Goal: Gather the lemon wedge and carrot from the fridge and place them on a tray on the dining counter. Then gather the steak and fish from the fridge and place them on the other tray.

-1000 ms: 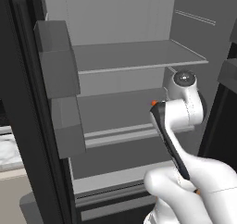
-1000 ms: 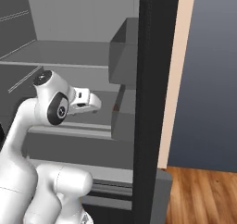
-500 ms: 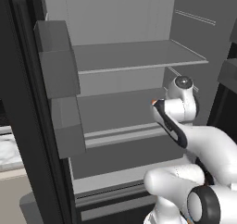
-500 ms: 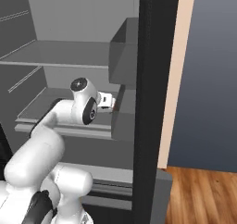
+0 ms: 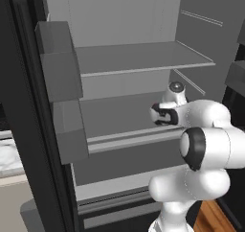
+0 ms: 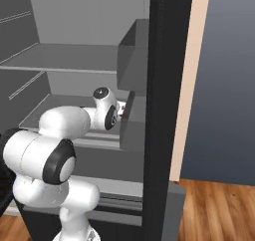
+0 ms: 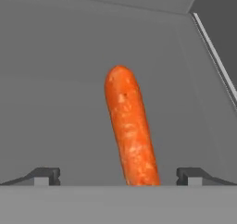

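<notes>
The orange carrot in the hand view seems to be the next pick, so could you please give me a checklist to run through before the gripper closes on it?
1. Black fridge door open, grey shelf reachable: ok.
2. Two-finger gripper open wide: ok.
3. Long orange carrot lined up between the dark fingertips: ok, its near end runs down between them, nearer the right one.
4. Carrot lying free on the grey shelf floor, nothing touching it: ok.
5. Fingertips already far enough along the carrot to close: cannot tell, its near end is cut off at the bottom of the hand view.
6. White arm clear of the grey door bin: ok in the right base view.
</notes>
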